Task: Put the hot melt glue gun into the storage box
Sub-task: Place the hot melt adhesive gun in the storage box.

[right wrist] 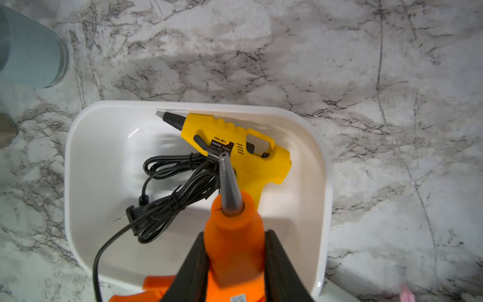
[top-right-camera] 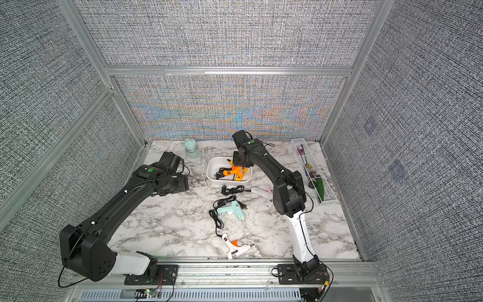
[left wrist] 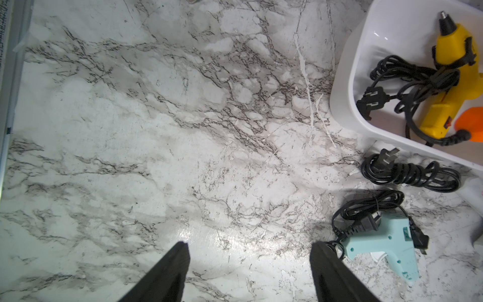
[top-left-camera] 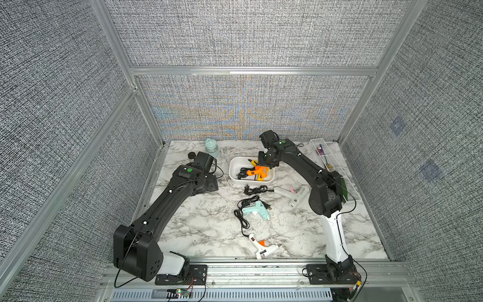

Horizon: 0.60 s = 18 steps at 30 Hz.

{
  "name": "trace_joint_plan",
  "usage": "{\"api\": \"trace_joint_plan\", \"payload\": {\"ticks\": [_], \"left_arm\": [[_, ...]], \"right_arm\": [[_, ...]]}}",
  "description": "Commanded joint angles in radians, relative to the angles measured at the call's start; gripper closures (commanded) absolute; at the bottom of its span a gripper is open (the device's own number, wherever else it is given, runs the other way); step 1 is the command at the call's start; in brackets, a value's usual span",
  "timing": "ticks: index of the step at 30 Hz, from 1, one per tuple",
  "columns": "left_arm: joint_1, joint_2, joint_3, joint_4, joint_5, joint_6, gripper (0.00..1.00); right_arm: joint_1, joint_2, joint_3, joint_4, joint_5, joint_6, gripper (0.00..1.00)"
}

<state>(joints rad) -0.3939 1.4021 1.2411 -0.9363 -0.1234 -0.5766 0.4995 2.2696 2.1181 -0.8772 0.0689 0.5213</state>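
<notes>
The white storage box (top-left-camera: 236,167) (top-right-camera: 213,167) (right wrist: 104,162) stands at the table's back middle. Inside it lies a yellow glue gun (right wrist: 235,141) (left wrist: 449,49) with its bundled black cord. My right gripper (right wrist: 235,233) (top-left-camera: 265,162) is shut on an orange glue gun (right wrist: 234,224) (top-left-camera: 257,171) (top-right-camera: 235,170), gripping the barrel just behind the metal nozzle. That gun hangs over the box's inside, nozzle towards the yellow one. My left gripper (left wrist: 250,244) (top-left-camera: 209,186) is open over bare marble, left of the box, with nothing between its fingers.
A mint glue gun (top-left-camera: 257,211) (left wrist: 384,240), a white one with an orange trigger (top-left-camera: 262,247) and a white one with a pink trigger (top-left-camera: 292,194) lie in front of the box. A clear divided tray (top-left-camera: 329,162) runs along the right; a bottle (top-left-camera: 211,147) stands back left.
</notes>
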Motion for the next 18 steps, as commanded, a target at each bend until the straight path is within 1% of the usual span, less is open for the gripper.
{"api": "trace_joint_plan", "payload": {"ticks": [1, 5, 8, 18], "left_arm": [[0.002, -0.007, 0.002, 0.009, -0.006, -0.006, 0.22], [0.001, -0.007, 0.011, -0.002, -0.013, -0.001, 0.22], [0.002, -0.008, 0.013, -0.003, -0.015, -0.001, 0.22], [0.002, 0.000, 0.031, -0.009, -0.020, 0.004, 0.22]], "right_arm": [[0.004, 0.029, 0.006, -0.044, 0.003, 0.006, 0.82], [0.006, 0.036, -0.039, -0.041, 0.016, 0.038, 0.82], [0.005, 0.030, -0.078, -0.036, 0.049, 0.076, 0.82], [-0.011, 0.011, -0.136, -0.017, 0.094, 0.171, 0.77]]}}
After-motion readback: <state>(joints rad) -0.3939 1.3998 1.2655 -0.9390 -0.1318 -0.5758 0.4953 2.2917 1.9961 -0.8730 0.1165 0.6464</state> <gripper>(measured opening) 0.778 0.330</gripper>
